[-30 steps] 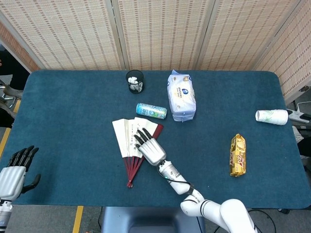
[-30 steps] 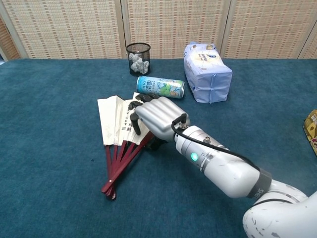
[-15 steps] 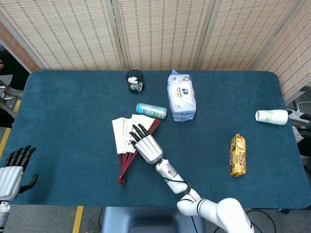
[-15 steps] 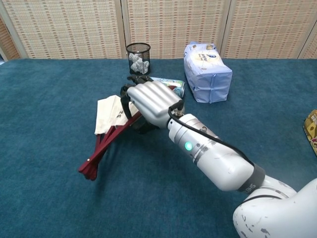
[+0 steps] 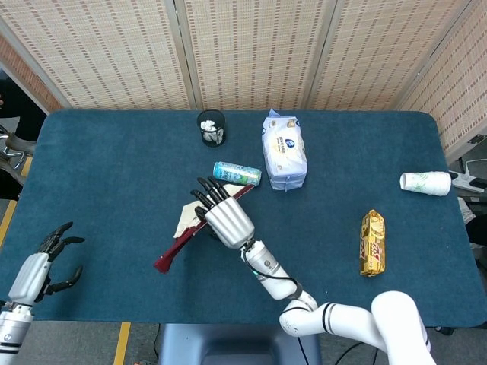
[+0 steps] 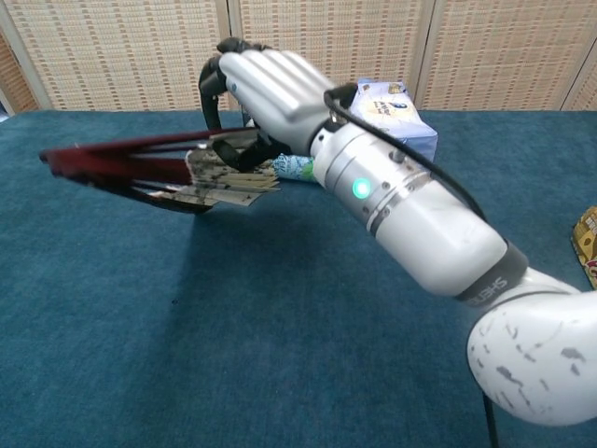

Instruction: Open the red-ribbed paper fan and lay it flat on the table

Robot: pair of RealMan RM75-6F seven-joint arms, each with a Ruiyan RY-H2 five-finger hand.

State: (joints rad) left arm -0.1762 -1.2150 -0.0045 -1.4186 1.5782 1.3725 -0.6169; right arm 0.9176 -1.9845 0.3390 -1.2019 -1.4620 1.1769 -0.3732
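I have the right hand (image 6: 266, 89) raised off the tabletop (image 5: 114, 167), palm down, fingers curled over the red-ribbed paper fan (image 6: 154, 168) and gripping it near its paper end; the forearm runs back from it toward the lower right of the chest view. In that view the fan is clear of the blue cloth and casts a shadow below. Its long axis lies close to level, with the red ribs bunched together and pointing out to the left, the pivot end farthest from my palm, and the paper leaves partly gathered under my fingers. From the head view the same fan (image 5: 190, 228) runs diagonally, the red rib ends toward the lower left and the paper end up by the hand (image 5: 221, 217), just in front of the lying can (image 5: 237, 173). My left hand (image 5: 53, 251) is held raised at the near left edge of the tabletop, well apart from the fan, fingers spread and holding nothing. Behind the can stand a mesh cup (image 5: 211, 127) and a wipes pack (image 5: 284, 150).
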